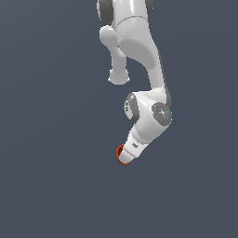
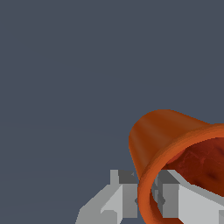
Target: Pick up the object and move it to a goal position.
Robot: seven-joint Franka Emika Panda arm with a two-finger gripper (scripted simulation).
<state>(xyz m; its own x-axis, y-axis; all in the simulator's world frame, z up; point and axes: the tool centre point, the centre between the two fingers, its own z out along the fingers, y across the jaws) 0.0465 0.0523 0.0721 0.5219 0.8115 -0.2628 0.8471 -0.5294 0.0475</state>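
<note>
The object (image 1: 120, 153) is a small orange-red round cup, of which only a sliver shows past the white hand in the exterior view. In the wrist view the object (image 2: 162, 131) lies tilted, its dark red inside facing the camera. My gripper (image 1: 125, 157) points down toward the exterior view's left. In the wrist view the gripper (image 2: 146, 196) has one grey finger (image 2: 120, 194) outside the cup wall and the other inside the rim, shut on that wall. Most of the cup is hidden behind the hand in the exterior view.
A plain dark grey-blue surface (image 1: 56, 176) fills both views. The white arm (image 1: 139, 51) comes down from the top middle of the exterior view. No other objects show.
</note>
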